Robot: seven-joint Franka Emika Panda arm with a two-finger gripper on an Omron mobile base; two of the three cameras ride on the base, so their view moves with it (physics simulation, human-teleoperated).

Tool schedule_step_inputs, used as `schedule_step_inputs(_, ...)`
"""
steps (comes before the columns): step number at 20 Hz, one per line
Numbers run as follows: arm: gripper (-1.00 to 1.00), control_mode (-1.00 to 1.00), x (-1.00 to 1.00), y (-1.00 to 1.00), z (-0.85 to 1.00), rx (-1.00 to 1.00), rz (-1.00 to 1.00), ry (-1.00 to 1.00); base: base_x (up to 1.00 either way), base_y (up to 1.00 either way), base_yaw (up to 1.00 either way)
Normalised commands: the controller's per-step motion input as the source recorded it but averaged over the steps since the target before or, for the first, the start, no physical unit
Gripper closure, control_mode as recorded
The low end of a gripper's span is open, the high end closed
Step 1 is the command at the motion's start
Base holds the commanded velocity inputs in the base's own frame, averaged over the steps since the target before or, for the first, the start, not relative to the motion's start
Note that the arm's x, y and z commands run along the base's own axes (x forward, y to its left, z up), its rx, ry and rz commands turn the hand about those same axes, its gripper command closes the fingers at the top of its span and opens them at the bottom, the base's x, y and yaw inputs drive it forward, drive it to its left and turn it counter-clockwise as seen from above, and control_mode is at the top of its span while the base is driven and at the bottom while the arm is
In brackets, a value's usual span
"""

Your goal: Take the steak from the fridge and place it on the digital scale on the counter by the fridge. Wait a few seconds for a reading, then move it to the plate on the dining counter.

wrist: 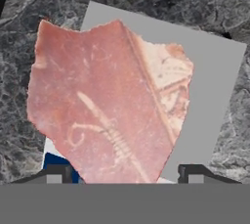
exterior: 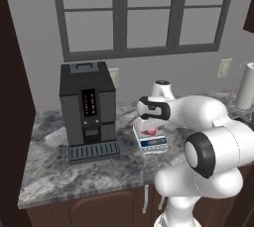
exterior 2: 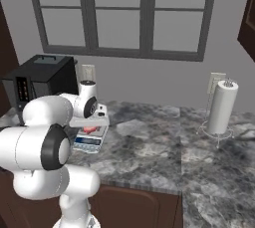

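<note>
The pink-red steak (wrist: 107, 100) lies flat on the square silver digital scale (wrist: 215, 86), covering most of its top. The scale (exterior: 153, 142) sits on the grey marbled counter (exterior: 74, 171), to the right of the coffee machine. My gripper (wrist: 124, 174) hangs straight down, close over the steak (exterior: 150, 132). It is open, with a fingertip on each side of the meat's near end and a small gap at each. From the right, the steak (exterior 2: 89, 129) and the scale (exterior 2: 89, 140) show under the hand (exterior 2: 92, 122). The fridge, the plate and the dining counter are out of view.
A tall black coffee machine (exterior: 89, 107) stands just left of the scale. A paper towel roll (exterior 2: 221, 107) on a wire stand is at the far right of the counter. A window and wall outlets are behind. Dark wooden cabinet doors (exterior: 99, 211) run below the counter edge.
</note>
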Motion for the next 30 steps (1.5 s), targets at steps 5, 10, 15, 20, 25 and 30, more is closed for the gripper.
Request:
schedule_step_inputs(5,-1.00,-1.00,0.03,0.00,0.00,0.00,0.00,0.00,0.00,0.00,0.00)
schedule_step_inputs(10,-1.00,-1.00,-0.33,0.00,0.16,0.00,0.00,-0.01,0.00,0.00,0.00)
schedule_step_inputs(15,-1.00,-1.00,-0.80,0.00,0.29,0.01,0.01,-0.08,0.00,0.00,0.00)
schedule_step_inputs(20,-1.00,-1.00,-1.00,0.00,0.47,0.05,0.05,-0.15,0.00,0.00,0.00)
schedule_step_inputs(25,-1.00,-1.00,-1.00,0.00,0.59,0.02,0.03,-0.07,0.00,0.00,0.00)
schedule_step_inputs(30,-1.00,-1.00,-0.99,0.00,0.64,0.00,0.00,0.00,0.00,0.00,0.00)
